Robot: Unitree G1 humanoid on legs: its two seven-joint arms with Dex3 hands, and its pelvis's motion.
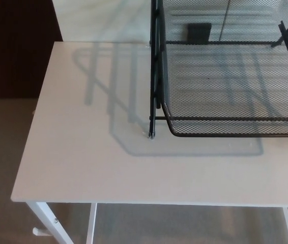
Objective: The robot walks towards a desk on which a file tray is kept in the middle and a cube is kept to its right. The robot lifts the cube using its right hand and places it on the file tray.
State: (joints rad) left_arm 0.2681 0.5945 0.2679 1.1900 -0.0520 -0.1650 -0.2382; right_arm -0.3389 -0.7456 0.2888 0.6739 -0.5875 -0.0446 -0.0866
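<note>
Through the head camera I look down on a white desk (83, 152) with a black wire-mesh file tray (235, 119) standing on its far right part. The tray runs past the picture's top and right edges, and its barred shadow (113, 91) falls across the desk to the left. Neither the left hand nor the right hand shows, so I cannot tell whether their fingers are apart or together, and the cube lies outside this view too.

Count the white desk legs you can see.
3. One leg at the front-left corner, a second beside it, a third near the front right; the desktop may hide others.
</note>
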